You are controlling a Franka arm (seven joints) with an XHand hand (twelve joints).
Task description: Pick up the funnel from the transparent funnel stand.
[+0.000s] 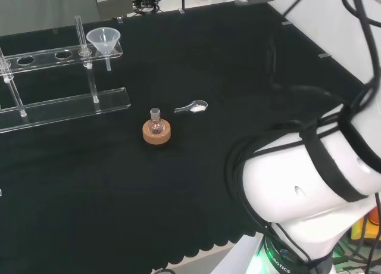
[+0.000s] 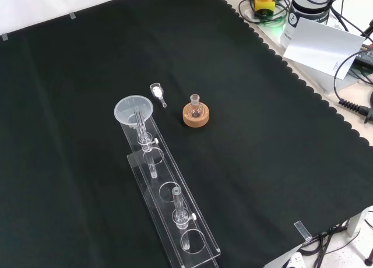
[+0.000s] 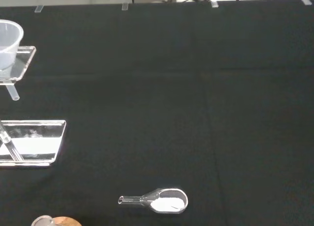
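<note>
None of the pick-up looks done. Nearer than the clear acrylic funnel stand [image 1: 65, 101] sit a small flask on a cork ring [image 1: 156, 131] and a glass scoop [image 1: 193, 108]. The clear plastic funnel [image 1: 103, 40] rests in the stand's end hole, untouched. Whether the hand is released or clenched, I cannot tell.

funnel [image 3: 9, 43] cut by wrist view's edge, flask [image 3: 43, 220] barely showing

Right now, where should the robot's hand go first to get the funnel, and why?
Probably toward the end of the clear stand, to above the funnel. The funnel sits upright in the stand's end hole, untouched, while the flask on its cork ring and the little scoop lie apart from it.
</note>
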